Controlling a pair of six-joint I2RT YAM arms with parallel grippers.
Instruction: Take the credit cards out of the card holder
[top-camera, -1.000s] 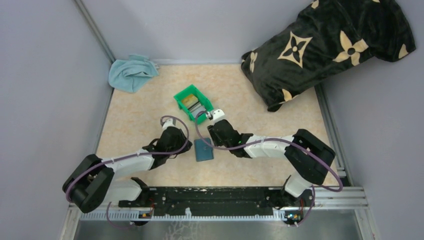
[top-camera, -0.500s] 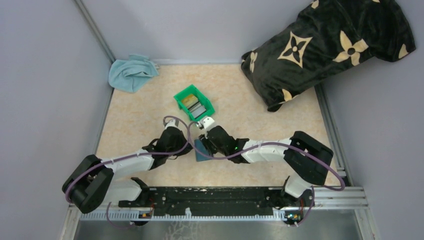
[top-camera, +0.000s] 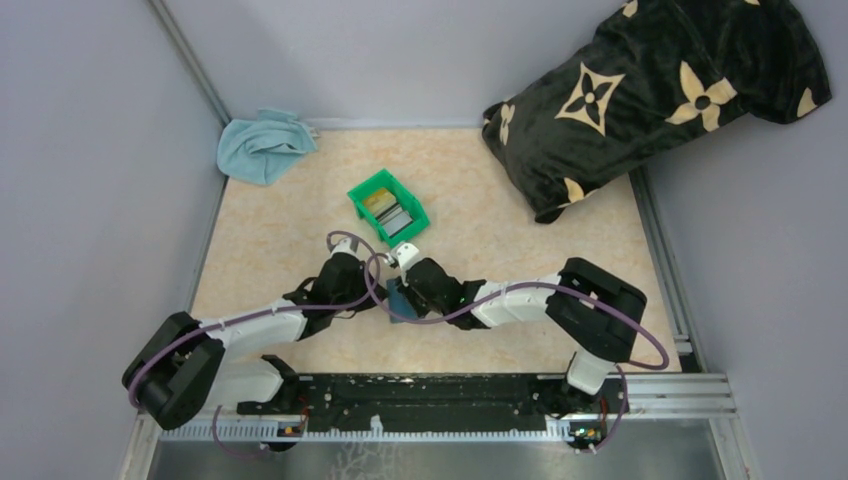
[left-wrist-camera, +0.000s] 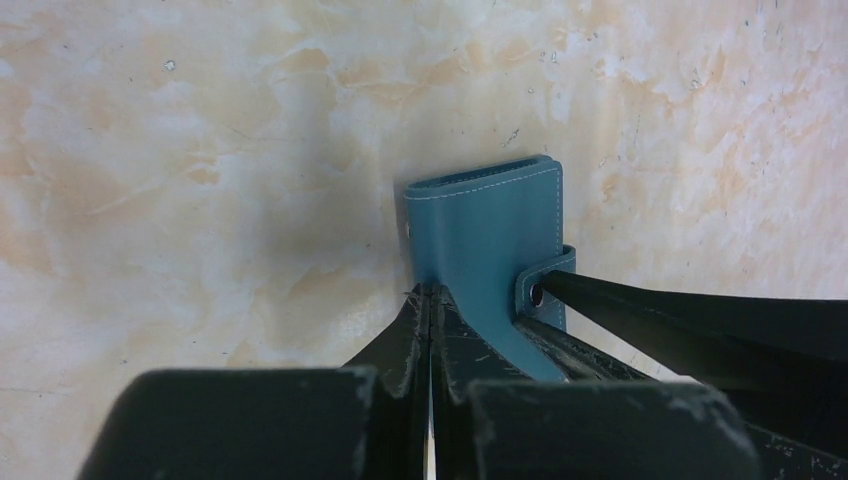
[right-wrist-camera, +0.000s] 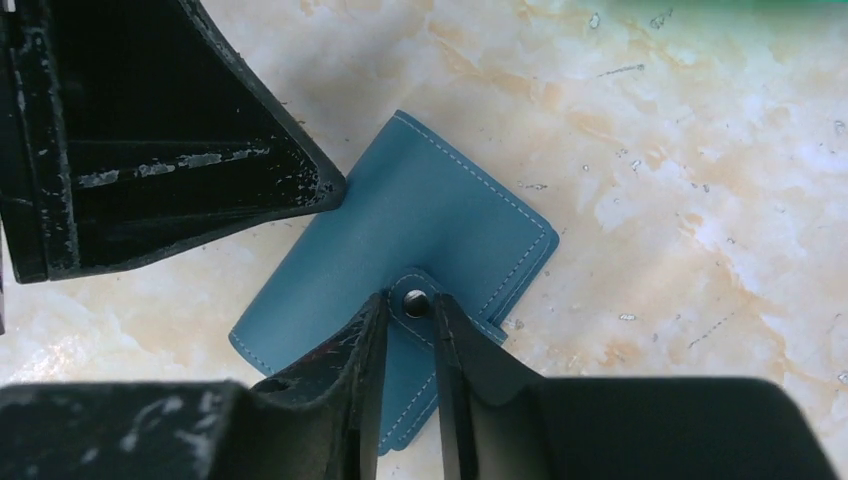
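The card holder (top-camera: 397, 306) is a teal-blue wallet lying closed and flat on the table between my two grippers. It also shows in the left wrist view (left-wrist-camera: 488, 225) and the right wrist view (right-wrist-camera: 400, 220). My left gripper (left-wrist-camera: 430, 292) is shut, and its tips rest against the wallet's left edge. My right gripper (right-wrist-camera: 411, 303) straddles the snap tab (right-wrist-camera: 414, 300), with a finger tight on each side of it. Several credit cards, tan/gold (top-camera: 378, 203), dark and grey (top-camera: 397, 220), lie in the green bin (top-camera: 360, 190).
A light-blue cloth (top-camera: 262, 143) lies at the back left corner. A black pillow with tan flowers (top-camera: 650, 90) fills the back right. Grey walls close in the left, back and right. The green bin's edge shows in the right wrist view (right-wrist-camera: 730, 3).
My right gripper has moved from the green bin down and left onto the wallet's snap tab. My left gripper has stayed at the wallet's left edge.
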